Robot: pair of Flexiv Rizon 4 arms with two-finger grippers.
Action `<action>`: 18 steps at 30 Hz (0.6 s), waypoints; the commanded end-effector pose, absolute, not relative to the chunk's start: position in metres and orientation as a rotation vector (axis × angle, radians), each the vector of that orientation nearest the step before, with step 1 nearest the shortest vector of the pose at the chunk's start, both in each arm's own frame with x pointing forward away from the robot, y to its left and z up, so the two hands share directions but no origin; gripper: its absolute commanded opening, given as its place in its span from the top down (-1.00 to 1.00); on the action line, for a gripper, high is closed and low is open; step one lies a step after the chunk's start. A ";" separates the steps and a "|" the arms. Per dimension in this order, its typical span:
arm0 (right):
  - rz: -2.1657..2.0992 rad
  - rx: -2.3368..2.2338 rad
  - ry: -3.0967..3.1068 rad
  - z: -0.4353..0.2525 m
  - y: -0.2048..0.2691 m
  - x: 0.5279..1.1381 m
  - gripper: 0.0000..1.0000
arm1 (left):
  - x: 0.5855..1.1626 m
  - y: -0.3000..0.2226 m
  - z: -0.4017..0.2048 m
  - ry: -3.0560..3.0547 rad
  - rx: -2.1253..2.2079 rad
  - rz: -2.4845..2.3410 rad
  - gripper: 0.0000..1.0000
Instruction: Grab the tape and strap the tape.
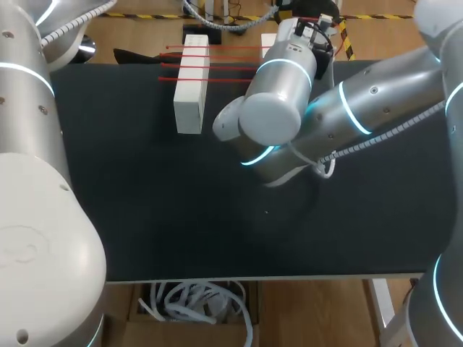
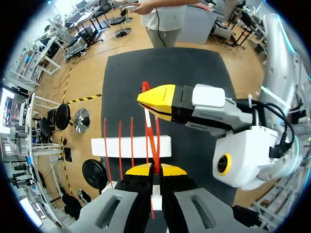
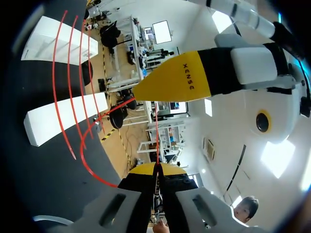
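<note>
A red tape (image 2: 150,127) is stretched between my two grippers above the black table (image 1: 159,202). My left gripper (image 2: 155,170) is shut on one end of it. The right gripper (image 2: 147,100) faces it, pinching the tape's other end. In the right wrist view, the right gripper (image 3: 156,169) is shut on the thin red tape (image 3: 156,138), with the left gripper's yellow fingertips (image 3: 175,80) just ahead. Four more red tapes (image 2: 119,145) lie across a white block (image 2: 131,146). In the head view my right arm's wrist (image 1: 289,54) hides both grippers.
Two white blocks (image 1: 189,83) (image 1: 268,42) stand side by side at the table's far edge, with red tapes (image 1: 217,63) laid across both. My right forearm hangs over the middle of the table.
</note>
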State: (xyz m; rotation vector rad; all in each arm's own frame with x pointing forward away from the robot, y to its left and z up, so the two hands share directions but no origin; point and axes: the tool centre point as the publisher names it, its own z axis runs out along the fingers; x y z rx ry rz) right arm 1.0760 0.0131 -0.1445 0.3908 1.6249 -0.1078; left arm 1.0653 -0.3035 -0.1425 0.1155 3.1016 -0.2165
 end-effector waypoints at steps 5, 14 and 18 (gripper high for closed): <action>-0.168 0.398 1.552 -0.137 0.012 1.073 1.00 | 1.066 -0.304 -0.142 3.106 0.114 -0.210 1.00; -0.237 0.444 1.549 -0.140 0.002 1.072 1.00 | 1.066 -0.304 -0.142 3.106 0.114 -0.210 1.00; -0.236 0.421 1.546 -0.138 0.007 1.072 1.00 | 1.066 -0.304 -0.142 3.106 0.114 -0.210 1.00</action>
